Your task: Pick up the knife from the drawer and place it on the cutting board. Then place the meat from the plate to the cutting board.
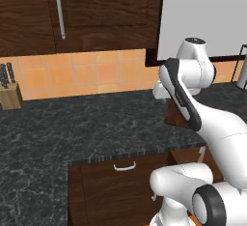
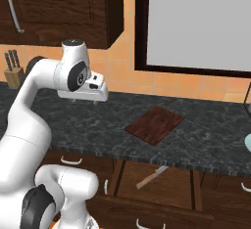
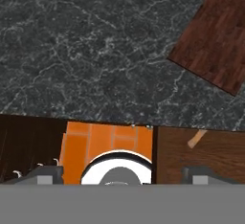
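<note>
The knife [image 2: 153, 175] lies in the open drawer [image 2: 162, 186], just below the cutting board [image 2: 155, 124]. The gripper [image 2: 94, 99] hangs high beside the board, its claw wide and empty. Reaching down, it could bump the counter [image 2: 206, 140] edge or pinch the thin knife badly and drop it.

Flat, even rendered light is filling all views, bright and without glare. The counter [image 2: 206, 125] is showing only faint shading, and the open drawer [image 2: 166, 181] is lying slightly dimmer. Edges are appearing coarse and pixelated, with no visible distortion.
</note>
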